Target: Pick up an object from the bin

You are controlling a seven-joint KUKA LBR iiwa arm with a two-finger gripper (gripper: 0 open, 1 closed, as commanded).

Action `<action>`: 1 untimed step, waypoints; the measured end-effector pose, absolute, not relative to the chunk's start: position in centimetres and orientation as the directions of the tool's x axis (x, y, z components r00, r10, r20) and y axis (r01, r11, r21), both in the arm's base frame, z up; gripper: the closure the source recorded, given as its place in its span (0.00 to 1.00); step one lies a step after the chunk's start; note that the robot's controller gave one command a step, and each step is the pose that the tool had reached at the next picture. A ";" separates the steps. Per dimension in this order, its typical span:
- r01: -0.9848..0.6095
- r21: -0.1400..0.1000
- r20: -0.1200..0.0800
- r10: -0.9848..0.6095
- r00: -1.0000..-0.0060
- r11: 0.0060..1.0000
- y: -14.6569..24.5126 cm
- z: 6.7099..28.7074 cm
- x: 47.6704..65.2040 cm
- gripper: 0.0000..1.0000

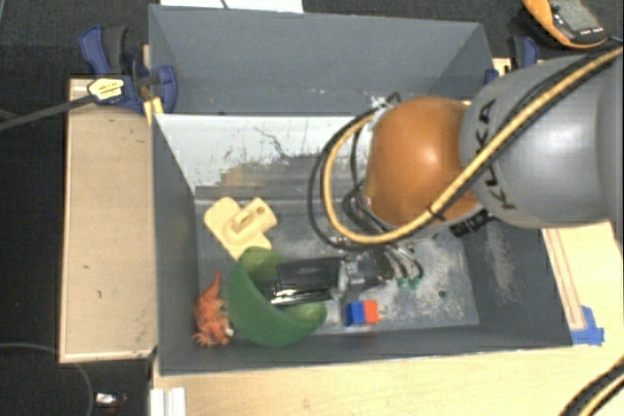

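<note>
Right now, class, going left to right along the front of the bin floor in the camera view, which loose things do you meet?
Orange toy figure → green curved piece → small blue and red block.

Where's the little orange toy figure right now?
In the camera view, the orange toy figure lies in the lower-left corner of the bin, left of the green curved piece, with the cream block above it.

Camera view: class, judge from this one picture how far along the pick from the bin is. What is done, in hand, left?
Done: the arm is inside the bin, its gripper low over the floor beside a black thing and a blue block. In hand: nothing visibly held; the green piece, cream piece and orange toy lie on the floor. Left: grasp and lift.
</note>
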State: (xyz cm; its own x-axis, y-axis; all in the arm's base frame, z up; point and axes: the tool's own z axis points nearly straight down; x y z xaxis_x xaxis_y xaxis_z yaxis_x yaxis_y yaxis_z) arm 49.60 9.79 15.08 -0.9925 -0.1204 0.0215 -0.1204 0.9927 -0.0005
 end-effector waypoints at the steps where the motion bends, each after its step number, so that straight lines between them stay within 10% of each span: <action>1: -0.120 0.000 0.022 -0.120 -0.993 0.993 9.8 15.1 49.6 1.00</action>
State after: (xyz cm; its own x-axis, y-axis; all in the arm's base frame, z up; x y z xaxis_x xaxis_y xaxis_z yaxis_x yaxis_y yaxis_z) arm 49.60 9.79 15.08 -0.9926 -0.1197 0.0216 -0.1197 0.9928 -0.0003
